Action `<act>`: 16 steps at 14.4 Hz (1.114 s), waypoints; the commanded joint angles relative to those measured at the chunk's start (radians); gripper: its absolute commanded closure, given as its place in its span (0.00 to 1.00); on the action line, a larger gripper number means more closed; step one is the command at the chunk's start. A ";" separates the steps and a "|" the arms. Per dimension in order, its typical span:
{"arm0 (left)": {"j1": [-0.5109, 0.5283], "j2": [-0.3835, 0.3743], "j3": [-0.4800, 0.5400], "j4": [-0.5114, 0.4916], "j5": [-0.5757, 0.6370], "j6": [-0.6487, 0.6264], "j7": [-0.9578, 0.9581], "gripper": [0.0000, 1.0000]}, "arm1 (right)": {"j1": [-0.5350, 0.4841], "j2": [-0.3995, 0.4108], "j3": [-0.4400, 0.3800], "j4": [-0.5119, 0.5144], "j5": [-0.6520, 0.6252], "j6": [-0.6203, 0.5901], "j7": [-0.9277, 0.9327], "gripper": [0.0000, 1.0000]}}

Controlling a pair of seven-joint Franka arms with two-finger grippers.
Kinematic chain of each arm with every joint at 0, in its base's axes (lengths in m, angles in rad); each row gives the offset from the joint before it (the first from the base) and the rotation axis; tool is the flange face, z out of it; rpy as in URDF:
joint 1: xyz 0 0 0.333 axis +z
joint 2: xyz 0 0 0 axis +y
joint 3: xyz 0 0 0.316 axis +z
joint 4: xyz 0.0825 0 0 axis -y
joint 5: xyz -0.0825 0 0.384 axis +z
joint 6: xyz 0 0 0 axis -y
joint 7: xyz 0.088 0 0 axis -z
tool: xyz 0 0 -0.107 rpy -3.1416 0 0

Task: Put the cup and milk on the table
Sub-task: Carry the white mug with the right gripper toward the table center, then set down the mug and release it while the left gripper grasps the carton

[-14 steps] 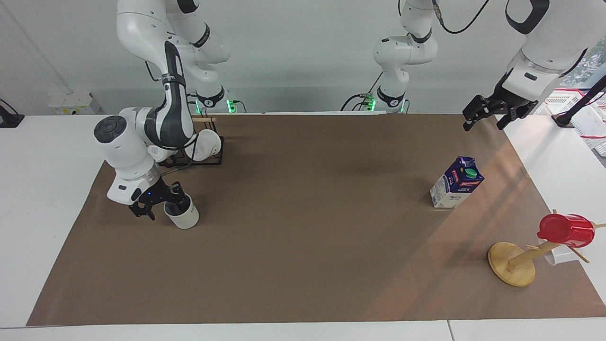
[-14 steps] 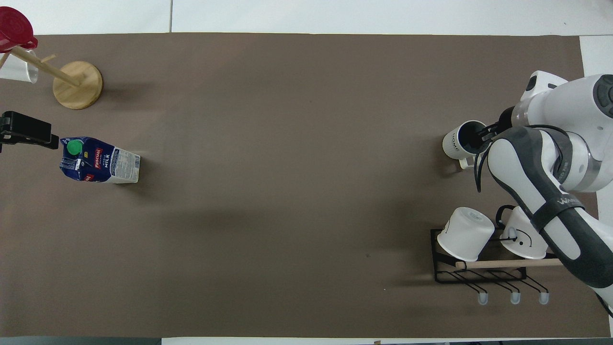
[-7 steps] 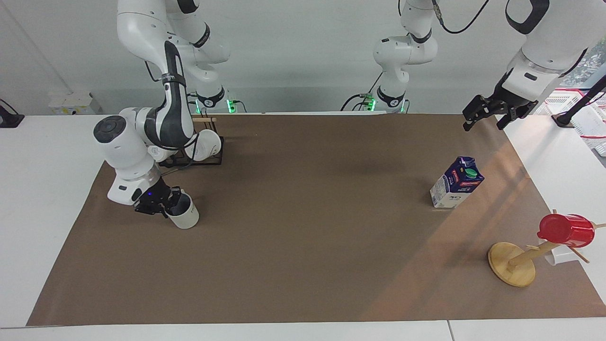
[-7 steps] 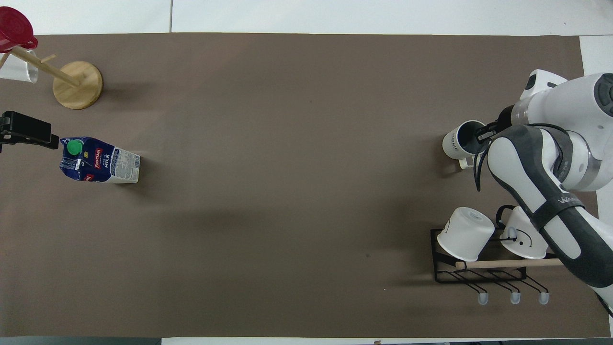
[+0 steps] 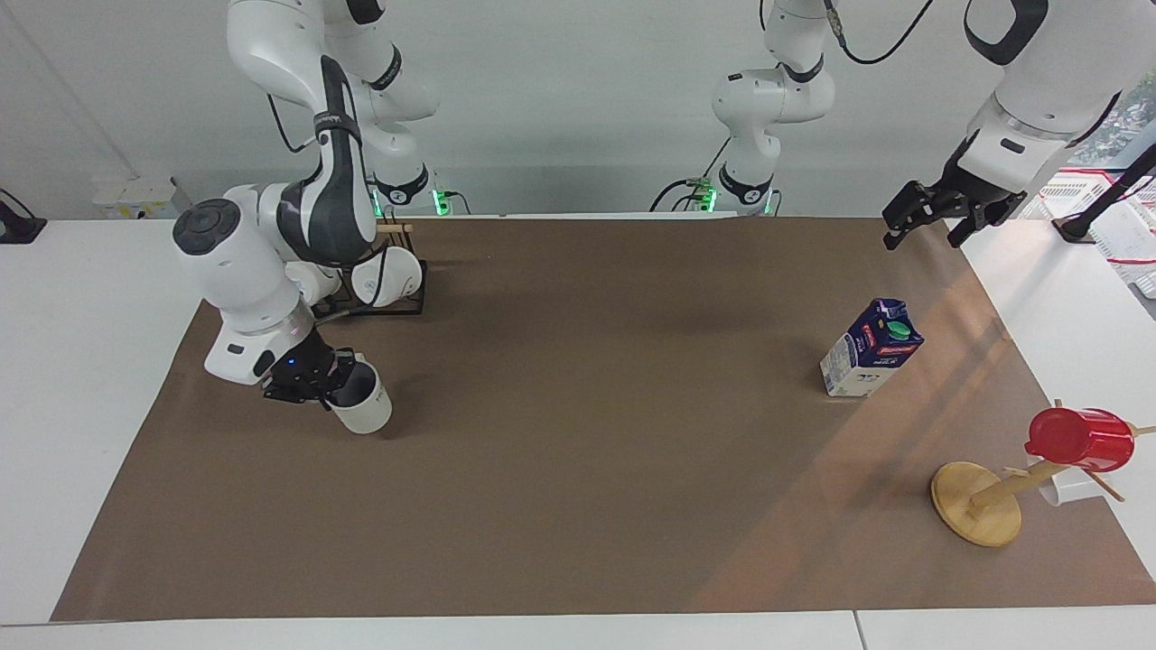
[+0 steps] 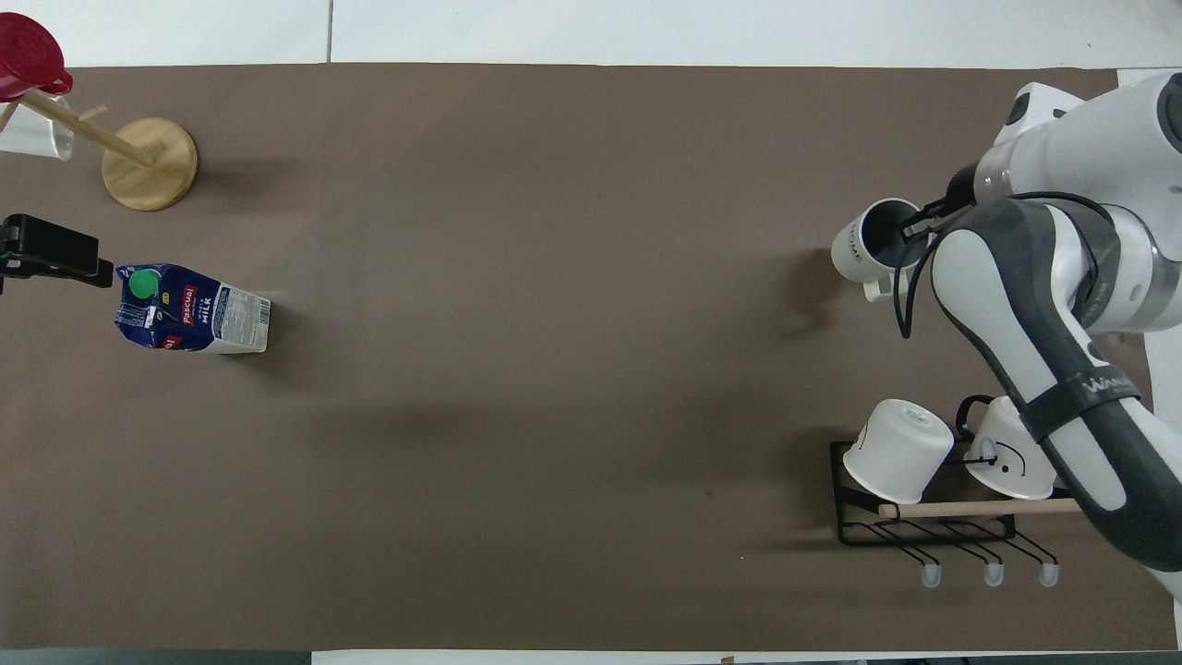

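Over the worktop (image 5: 578,506), right hand (image 5: 336,383) clamped on cup (image 5: 363,406) rim, lifted, left hand (image 5: 930,219) fingers spread, empty, near milk (image 5: 870,360).

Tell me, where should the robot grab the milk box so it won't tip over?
Probably around the white lower body of the milk, from above, one finger on each flat side. It stands upright and alone on the table, so nothing blocks the way down. The sloped top with the green cap gives a poorer hold. The left gripper hangs closest; the right gripper is busy holding the cup.
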 commanded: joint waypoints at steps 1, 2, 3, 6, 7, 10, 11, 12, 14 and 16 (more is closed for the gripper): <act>-0.014 -0.026 0.019 -0.029 -0.019 -0.004 0.010 0.00 | 0.125 0.026 0.000 0.036 -0.046 0.001 0.217 1.00; -0.014 -0.026 0.019 -0.029 -0.019 -0.004 0.010 0.00 | 0.177 0.026 0.000 0.034 -0.058 0.007 0.282 1.00; -0.014 -0.026 0.019 -0.029 -0.019 -0.004 0.010 0.00 | 0.234 0.032 0.000 0.034 -0.075 0.009 0.332 1.00; -0.014 -0.026 0.019 -0.029 -0.019 -0.004 0.010 0.00 | 0.328 0.058 0.000 0.034 -0.112 0.030 0.489 1.00; -0.014 -0.026 0.019 -0.029 -0.019 -0.004 0.010 0.00 | 0.336 0.070 0.000 0.030 -0.112 0.044 0.497 1.00; -0.014 -0.026 0.019 -0.029 -0.019 -0.004 0.010 0.00 | 0.365 0.077 0.000 0.011 -0.112 0.066 0.523 1.00; -0.014 -0.026 0.019 -0.029 -0.019 -0.004 0.010 0.00 | 0.367 0.077 0.000 -0.002 -0.112 0.078 0.525 1.00; -0.014 -0.026 0.019 -0.029 -0.019 -0.004 0.010 0.00 | 0.370 0.075 0.000 -0.019 -0.114 0.102 0.525 1.00; -0.014 -0.026 0.019 -0.029 -0.019 -0.004 0.010 0.00 | 0.370 0.069 0.000 -0.057 -0.114 0.138 0.511 1.00; -0.014 -0.026 0.019 -0.029 -0.019 -0.004 0.010 0.00 | 0.370 0.064 0.000 -0.081 -0.114 0.168 0.445 1.00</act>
